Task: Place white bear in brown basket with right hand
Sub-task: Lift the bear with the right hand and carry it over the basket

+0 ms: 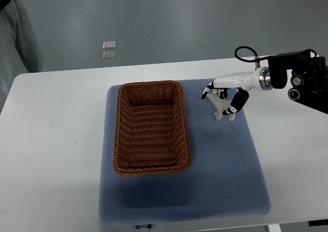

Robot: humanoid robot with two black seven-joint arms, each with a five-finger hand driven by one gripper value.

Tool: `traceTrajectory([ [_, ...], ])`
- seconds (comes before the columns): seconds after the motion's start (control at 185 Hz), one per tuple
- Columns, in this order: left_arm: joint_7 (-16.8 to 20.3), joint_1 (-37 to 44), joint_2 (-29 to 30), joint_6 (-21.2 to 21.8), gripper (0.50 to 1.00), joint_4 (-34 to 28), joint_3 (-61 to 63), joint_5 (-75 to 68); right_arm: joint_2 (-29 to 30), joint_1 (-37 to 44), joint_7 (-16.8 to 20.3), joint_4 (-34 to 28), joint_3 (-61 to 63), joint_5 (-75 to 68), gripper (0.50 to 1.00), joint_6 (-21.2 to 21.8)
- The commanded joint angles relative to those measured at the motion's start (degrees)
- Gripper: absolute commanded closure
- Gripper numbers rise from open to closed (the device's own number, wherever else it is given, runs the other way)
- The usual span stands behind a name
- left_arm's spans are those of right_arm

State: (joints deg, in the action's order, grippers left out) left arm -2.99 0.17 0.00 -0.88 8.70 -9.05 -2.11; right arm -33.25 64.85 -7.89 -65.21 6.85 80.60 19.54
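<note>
Reaching in from the right edge, the right robot hand [224, 102] hangs over the far right part of the blue mat [220, 175], its dark-tipped fingers [237, 104] curled down around a small white figure, the white bear [221, 109]. The bear is mostly in plain view, though too small to read in detail; its pale body and legs show between and below the fingers, and whether it rests on the mat or hangs just clear of it cannot be told. The fingers appear pinched on it rather than spread. To the left of the robot hand, near but apart from it, the brown basket [121, 134] lies on the mat with its long side running top to bottom in the top view; nothing shows inside it. The mat lies on the white tabletop [51, 155]. The left arm does not show. As a judgement, the step in hand is the grasp or the very start of the lift, so the task is early. The next move calls for raising the bear high enough to clear the near wicker rim, carrying it left over the basket's opening, and only then loosening the fingers.
</note>
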Motion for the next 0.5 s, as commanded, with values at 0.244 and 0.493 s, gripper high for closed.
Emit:
traceTrajectory([
  [0.244,0.01,0.0,0.0,0.0,0.5,0.0,0.0,0.0,1.87,7.39,0.07,1.4,0.79,-0.18,0.93,-0.38],
  [0.493,0.01,0.0,0.0,0.0,0.5,0.0,0.0,0.0,9.52,11.88,0.16,3.42,0.88,-0.09,0.93,-0.55],
])
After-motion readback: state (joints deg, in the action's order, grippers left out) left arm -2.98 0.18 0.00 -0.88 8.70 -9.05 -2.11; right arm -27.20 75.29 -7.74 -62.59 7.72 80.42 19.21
